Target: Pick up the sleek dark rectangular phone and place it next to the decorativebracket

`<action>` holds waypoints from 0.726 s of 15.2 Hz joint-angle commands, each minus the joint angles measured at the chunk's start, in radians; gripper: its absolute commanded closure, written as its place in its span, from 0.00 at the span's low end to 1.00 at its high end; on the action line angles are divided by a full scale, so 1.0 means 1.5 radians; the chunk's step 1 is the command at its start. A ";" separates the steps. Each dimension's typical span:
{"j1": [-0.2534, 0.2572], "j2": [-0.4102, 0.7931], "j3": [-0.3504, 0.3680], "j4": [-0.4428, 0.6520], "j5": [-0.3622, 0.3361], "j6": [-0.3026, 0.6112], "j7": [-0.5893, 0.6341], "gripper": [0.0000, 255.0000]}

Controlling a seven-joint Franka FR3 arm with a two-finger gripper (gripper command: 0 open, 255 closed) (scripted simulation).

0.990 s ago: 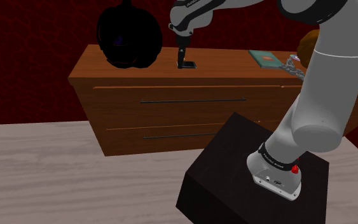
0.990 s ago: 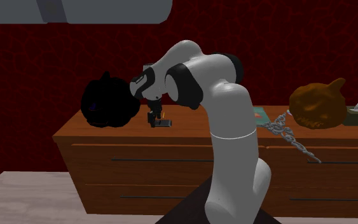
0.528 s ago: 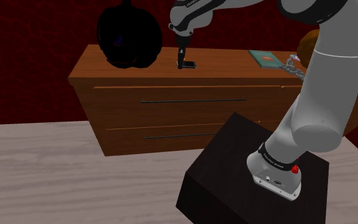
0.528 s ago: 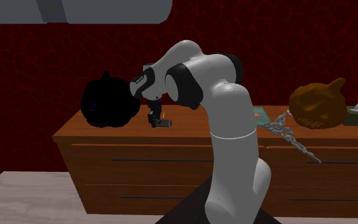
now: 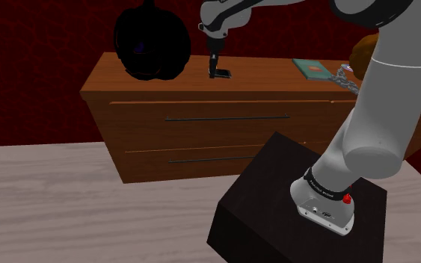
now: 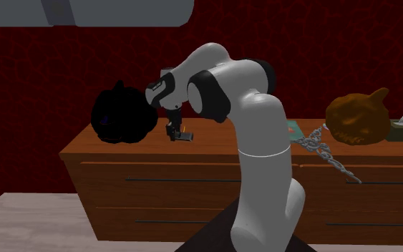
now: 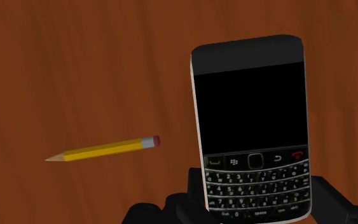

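The gripper (image 7: 260, 197) clasps the black keypad phone (image 7: 250, 108) by its keypad end, bottom edge cut off. It seems to hang just above the wooden dresser (image 5: 276, 78), at three o'clock of the shoulder view's black pumpkin (image 5: 151, 43).

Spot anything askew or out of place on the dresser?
Yes: the silvery chain lies slanted, its lower end apparently hanging past the dresser's front edge over the drawers. Nothing else stands out.

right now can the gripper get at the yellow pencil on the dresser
Probably not: the gripper is shut on the phone, so its jaws are taken. The pencil lies uncovered on the dresser top.
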 commanded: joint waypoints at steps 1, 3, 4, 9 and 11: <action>0.000 -0.007 -0.001 0.009 -0.003 -0.015 0.001 1.00; 0.001 -0.013 -0.002 0.019 -0.006 -0.031 0.002 1.00; 0.001 -0.017 -0.003 0.024 -0.007 -0.039 0.003 1.00; 0.002 -0.030 -0.004 0.051 -0.013 -0.080 0.007 1.00; 0.002 -0.035 -0.005 0.064 -0.015 -0.097 0.008 1.00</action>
